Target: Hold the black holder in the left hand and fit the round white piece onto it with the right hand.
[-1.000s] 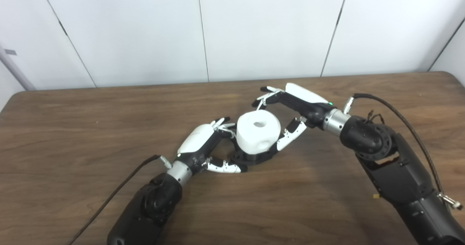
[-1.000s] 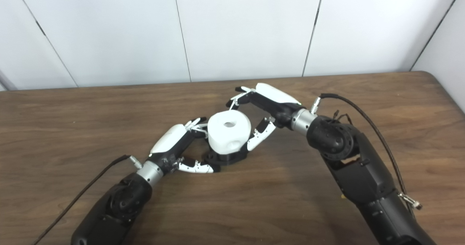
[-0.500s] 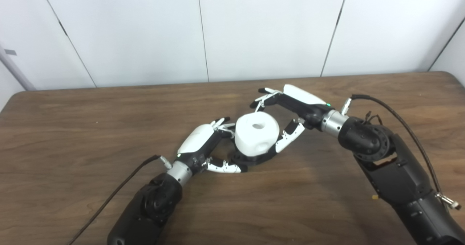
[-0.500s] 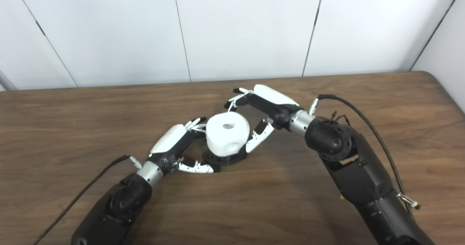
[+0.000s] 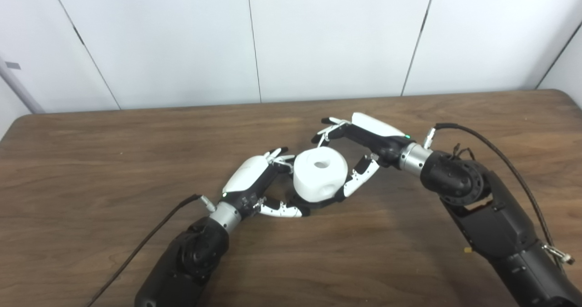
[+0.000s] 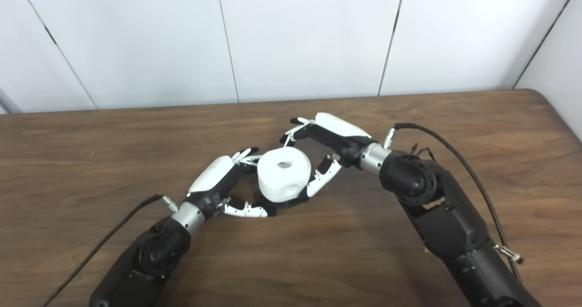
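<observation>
Pale panelled wall behind; dark wood-grain surface (image 5: pixel 113 161) below, both arms meeting near its middle; round white piece (image 5: pixel 320 174) sitting low on the black holder (image 5: pixel 318 201), only a thin dark rim of base showing under it, so probably seated or nearly so; cannot tell whether fully home.

Left hand (image 5: pixel 257 179) curled around the holder's near side, thumb along the base, upper fingers (image 5: pixel 278 153) up against the white piece's flank; closed on the holder. Right hand (image 6: pixel 325 150) bracketing the white piece from the far side: thumb against its right flank, upper fingers (image 6: pixel 293 134) spread and at least one reaching down against the far top edge; looks still to be holding it, though actual thumb contact hard to judge.

Risks from here, as judgement: withdrawing the right hand with the thumb dragging on the flank, tipping or lifting the piece off its seat; pressing down off-centre, cocking the bore and jamming it; a light left grip letting the base skid or twist on the smooth wood under any push; left fingertips pinched between piece and base; cable (image 5: pixel 500 150) at the right wrist snagging during retreat.
</observation>
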Tool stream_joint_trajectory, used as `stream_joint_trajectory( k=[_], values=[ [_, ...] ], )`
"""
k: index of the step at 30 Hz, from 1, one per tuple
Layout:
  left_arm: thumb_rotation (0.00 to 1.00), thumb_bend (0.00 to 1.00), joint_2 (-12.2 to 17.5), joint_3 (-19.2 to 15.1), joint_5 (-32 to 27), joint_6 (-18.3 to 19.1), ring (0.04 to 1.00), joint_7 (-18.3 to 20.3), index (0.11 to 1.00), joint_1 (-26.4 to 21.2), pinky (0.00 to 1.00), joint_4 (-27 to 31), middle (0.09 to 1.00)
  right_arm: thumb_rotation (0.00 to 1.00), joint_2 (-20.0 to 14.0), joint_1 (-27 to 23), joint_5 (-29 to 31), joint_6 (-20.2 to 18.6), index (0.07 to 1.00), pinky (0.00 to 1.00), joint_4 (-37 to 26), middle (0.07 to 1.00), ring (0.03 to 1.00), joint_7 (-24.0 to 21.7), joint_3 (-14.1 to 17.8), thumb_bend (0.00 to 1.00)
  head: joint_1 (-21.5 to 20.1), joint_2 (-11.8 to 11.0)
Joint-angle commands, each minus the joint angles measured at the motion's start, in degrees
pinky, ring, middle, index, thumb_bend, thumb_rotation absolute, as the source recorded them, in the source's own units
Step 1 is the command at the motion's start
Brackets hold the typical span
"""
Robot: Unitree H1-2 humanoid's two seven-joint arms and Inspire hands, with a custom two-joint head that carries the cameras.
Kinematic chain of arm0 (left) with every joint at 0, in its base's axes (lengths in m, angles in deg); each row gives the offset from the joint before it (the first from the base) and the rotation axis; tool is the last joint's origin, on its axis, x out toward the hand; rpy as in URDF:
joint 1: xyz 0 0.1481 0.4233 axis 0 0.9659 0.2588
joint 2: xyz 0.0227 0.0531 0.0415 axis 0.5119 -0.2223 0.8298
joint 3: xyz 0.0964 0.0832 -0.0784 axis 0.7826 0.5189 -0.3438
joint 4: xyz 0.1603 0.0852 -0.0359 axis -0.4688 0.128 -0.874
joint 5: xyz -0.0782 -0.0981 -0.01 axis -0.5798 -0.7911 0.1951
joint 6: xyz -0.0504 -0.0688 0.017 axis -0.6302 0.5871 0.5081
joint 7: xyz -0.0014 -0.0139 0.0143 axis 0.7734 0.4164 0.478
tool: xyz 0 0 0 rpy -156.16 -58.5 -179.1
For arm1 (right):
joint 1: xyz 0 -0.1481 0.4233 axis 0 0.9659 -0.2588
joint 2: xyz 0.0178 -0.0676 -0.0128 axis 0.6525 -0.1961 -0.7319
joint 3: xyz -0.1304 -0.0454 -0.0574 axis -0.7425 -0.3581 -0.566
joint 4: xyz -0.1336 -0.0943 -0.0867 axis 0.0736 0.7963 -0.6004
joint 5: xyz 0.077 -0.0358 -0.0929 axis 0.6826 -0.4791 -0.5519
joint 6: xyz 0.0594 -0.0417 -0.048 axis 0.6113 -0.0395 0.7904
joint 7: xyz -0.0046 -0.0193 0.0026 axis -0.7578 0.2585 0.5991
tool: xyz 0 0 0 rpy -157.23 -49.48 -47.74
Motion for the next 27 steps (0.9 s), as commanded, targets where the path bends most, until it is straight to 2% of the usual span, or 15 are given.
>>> stream_joint_trajectory(
  k=[1,5,6,7,8,10,13,18,23,27],
  values=[
    [0.06,0.52,-0.1,0.16,0.08,-0.16,1.0,0.59,0.48,-0.33,1.0,0.51,0.875,0.14,-0.85,-1.98,0.02,1.29,0.479,1.0,-1.59,0.813,0.983,0.59,0.34,0.53,0.02,0.04],
    [0.06,0.52,-0.07,0.11,0.21,-0.21,1.0,0.41,0.48,-0.33,1.0,0.34,0.874,0.15,-1.48,-2.06,-0.65,0.86,0.482,1.0,-1.75,0.816,0.981,-0.22,-0.17,0.52,0.08,0.11],
    [0.06,0.52,-0.08,0.08,0.17,-0.35,1.0,0.31,0.48,-0.33,1.0,0.27,0.873,0.3,-1.85,-2.16,-1.15,0.91,0.542,1.0,-1.82,0.832,0.986,-0.56,-0.49,0.75,-0.04,0.28],
    [0.06,0.52,-0.09,0.05,0.14,-0.45,1.0,0.25,0.48,-0.32,1.0,0.23,0.872,0.36,-2.1,-2.23,-1.51,0.94,0.571,1.0,-1.88,0.839,0.988,-0.77,-0.74,0.83,-0.1,0.21],
    [0.06,0.52,-0.1,0.06,0.2,-0.44,1.0,0.21,0.48,-0.34,1.0,0.26,0.872,0.39,-2.46,-2.35,-2.14,0.41,0.586,1.0,-2.29,0.842,0.99,-1.24,-1.12,0.87,-0.1,0.21],
    [0.06,0.52,-0.11,0.07,0.26,-0.3,1.0,0.28,0.48,-0.35,1.0,0.4,0.871,0.46,-2.73,-2.43,-2.82,-0.41,0.678,1.0,-2.94,0.868,0.998,-1.83,-1.4,0.96,0.1,0.27],
    [0.06,0.52,-0.01,0.12,0.26,0.08,1.0,0.72,0.48,-0.35,1.0,0.75,0.873,0.47,-2.84,-2.37,-3.42,-2.15,0.773,1.0,-4.14,0.893,1.0,-2.81,-1.51,1.0,-0.04,0.31],
    [0.06,0.52,0.02,0.12,0.38,-0.46,1.0,0.32,0.481,-0.44,1.0,0.2,0.871,0.47,-3.03,-2.23,-3.71,-4.55,0.893,1.0,-5.87,0.937,1.0,-4.11,-1.43,1.0,-0.01,0.34],
    [0.06,0.52,0.09,0.16,0.4,-0.49,1.0,0.44,0.481,-0.5,1.0,0.12,0.871,0.43,-2.92,-2.06,-3.19,-5.13,0.91,1.0,-6.32,0.957,1.0,-4.12,-0.92,1.0,-0.01,0.34],
    [0.06,0.52,-0.07,-0.04,0.06,-0.5,1.0,0.35,0.481,-0.58,1.0,-0.31,0.868,0.45,-3.07,-2.17,-3.15,-4.78,0.903,1.0,-6.29,0.967,1.0,-3.9,-0.96,0.97,-0.01,0.16]
  ],
)
